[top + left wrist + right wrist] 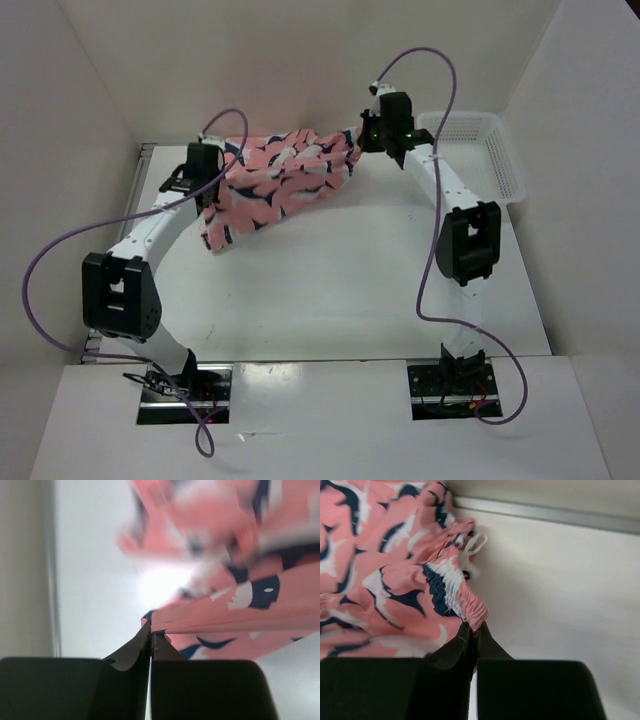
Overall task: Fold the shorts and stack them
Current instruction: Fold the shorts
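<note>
Left wrist view: the upper part of the shorts (240, 615) is blurred, so the print is unreadable there. Top view: fingertips of both hands are hidden by cloth and wrist housings, so grip is read from the wrist views only.

Left hand (151, 639): fingers pressed together, pinching a hemmed edge of the shorts. Right hand (474, 631): clenched on the gathered elastic waistband (454, 587).

Shorts are salmon-pink with a navy-and-white fish print. They hang stretched between the two hands over the far side of the table (350, 290), with the lower corner sagging near the left arm. Can't tell if it touches the table. White basket (485, 150) sits far right, apart from the shorts.
</note>
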`<state>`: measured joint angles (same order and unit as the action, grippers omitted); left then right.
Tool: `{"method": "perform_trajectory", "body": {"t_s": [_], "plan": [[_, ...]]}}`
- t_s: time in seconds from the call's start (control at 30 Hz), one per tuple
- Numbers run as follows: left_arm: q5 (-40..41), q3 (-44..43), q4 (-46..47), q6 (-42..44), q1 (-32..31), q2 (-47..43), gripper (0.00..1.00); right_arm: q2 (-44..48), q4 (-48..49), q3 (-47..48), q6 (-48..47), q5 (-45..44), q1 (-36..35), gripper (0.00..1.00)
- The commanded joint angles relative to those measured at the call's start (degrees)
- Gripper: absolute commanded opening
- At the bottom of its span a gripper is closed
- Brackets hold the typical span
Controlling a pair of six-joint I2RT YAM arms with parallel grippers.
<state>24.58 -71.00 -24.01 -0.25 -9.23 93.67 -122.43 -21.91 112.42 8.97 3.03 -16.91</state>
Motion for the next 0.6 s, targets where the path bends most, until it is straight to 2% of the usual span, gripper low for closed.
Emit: {"method": "perform_trajectory", "body": {"t_s": [0.0, 0.13, 0.17, 0.23, 0.3, 0.33, 0.37, 0.43, 0.47, 0.57], "plan": [[4.8, -5.3, 0.5, 0.3, 0.7, -4.3, 0.0, 9.9, 0.2, 0.2, -7.9, 1.3, 3.2, 0.0], [4.2, 3.7, -5.6, 0.3, -5.3, -15.6, 0.0, 20.1, -5.7, -17.3, -18.2, 10.0, 2.3, 0.0], [3.2, 8.0, -9.5, 0.3, -6.7, -17.9, 0.0, 24.5, -7.4, -20.4, -24.3, 10.9, 0.3, 0.0], [-0.3, 10.5, -15.4, 0.3, -10.3, -24.5, 0.0, 28.5, -14.7, -28.6, -31.4, 14.8, -2.1, 0.0], [-3.7, 11.1, -25.2, 0.3, -12.2, -29.5, 0.0, 33.5, -20.0, -35.4, -40.8, 16.0, -6.2, 0.0], [-8.1, 11.1, -28.5, 0.3, -14.0, -30.7, 0.0, 34.9, -22.4, -37.4, -43.4, 16.0, -7.2, 0.0], [-9.8, 11.1, -33.9, 0.3, -14.8, -31.8, 0.0, 36.0, -26.5, -39.2, -48.3, 16.0, -7.9, 0.0], [-12.7, 10.5, -38.9, 0.3, -17.6, -33.1, 0.0, 37.4, -30.7, -43.5, -53.5, 14.5, -8.5, 0.0], [-13.4, 10.5, -40.2, 0.3, -17.6, -33.1, 0.0, 37.4, -34.4, -44.7, -58.2, 13.3, -8.5, 0.0], [-16.6, 9.0, -45.5, 0.3, -17.6, -31.6, 0.0, 37.4, -41.9, -48.2, -64.8, 9.5, -8.5, 0.0]]}}
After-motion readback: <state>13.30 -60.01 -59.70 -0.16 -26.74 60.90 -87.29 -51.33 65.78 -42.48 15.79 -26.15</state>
